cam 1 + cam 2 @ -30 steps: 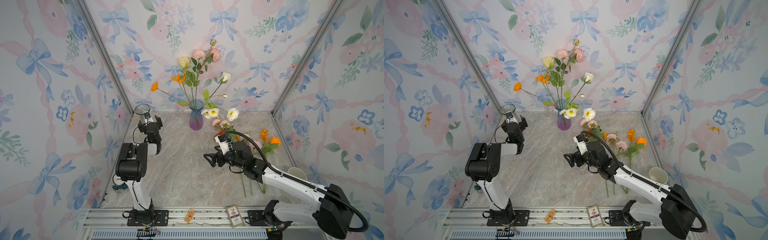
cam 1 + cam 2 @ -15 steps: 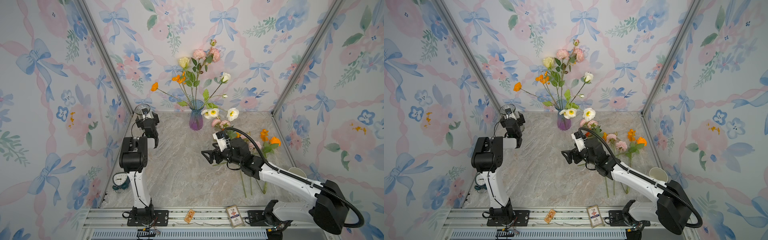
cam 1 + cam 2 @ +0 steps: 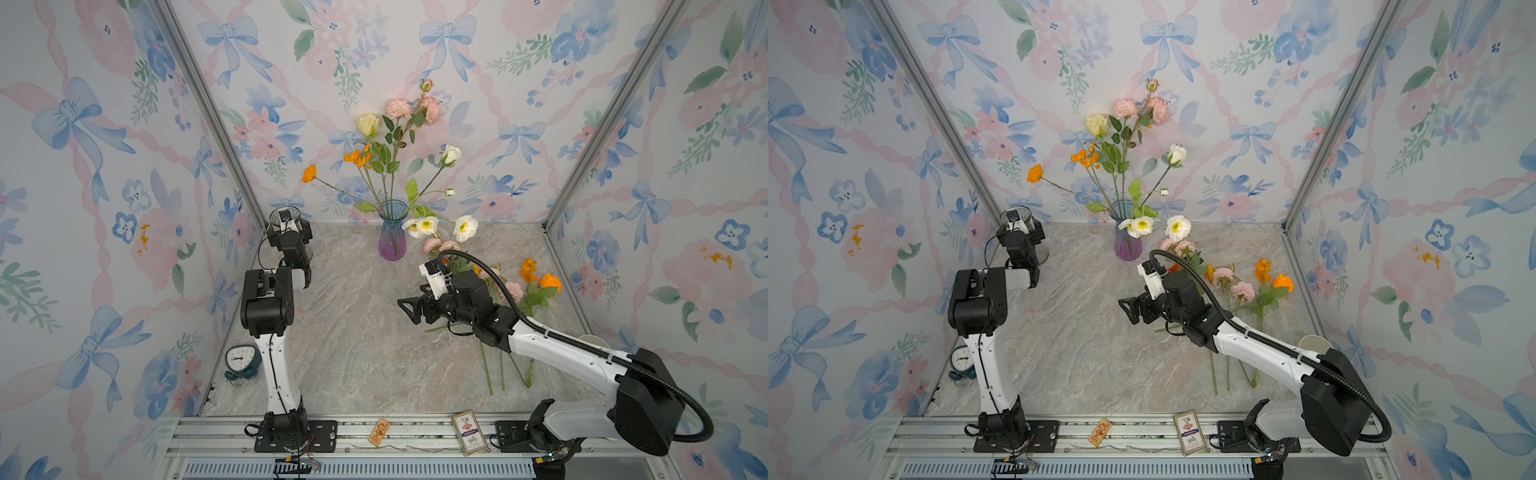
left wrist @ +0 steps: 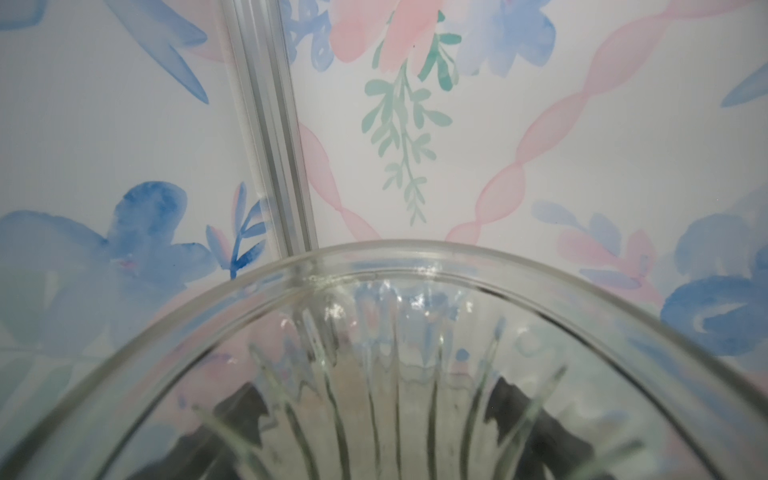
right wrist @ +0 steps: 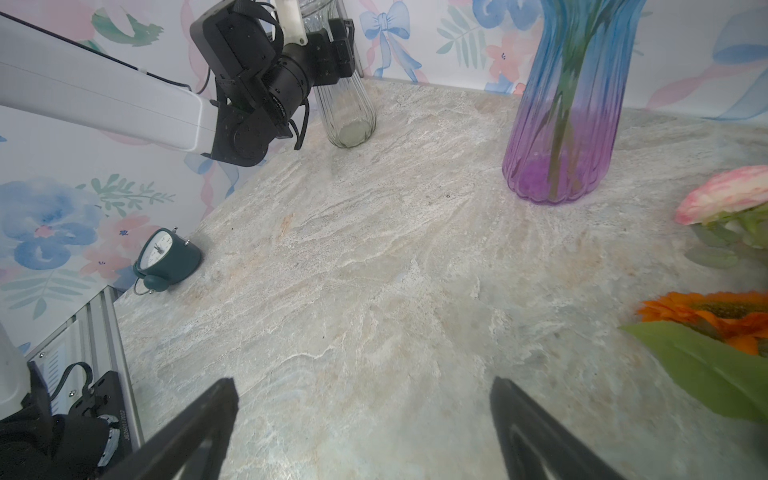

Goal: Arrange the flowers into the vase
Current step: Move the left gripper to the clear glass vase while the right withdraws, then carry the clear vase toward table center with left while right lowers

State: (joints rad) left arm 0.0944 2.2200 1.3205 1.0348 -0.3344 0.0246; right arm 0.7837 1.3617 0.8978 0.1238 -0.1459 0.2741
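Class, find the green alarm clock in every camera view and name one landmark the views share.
Top view: clock lower left, by the wall.
Top view: clock lower left too.
Left wrist: not in it.
Right wrist: clock by the wall, near the rail.
Shared landmark: the clear glass vase, in all four.

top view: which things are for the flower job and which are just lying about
For the job: blue-purple vase, flowers standing in it, loose flowers on the table, empty clear vase.
Lying about: clock, card box, small card, paper cup.
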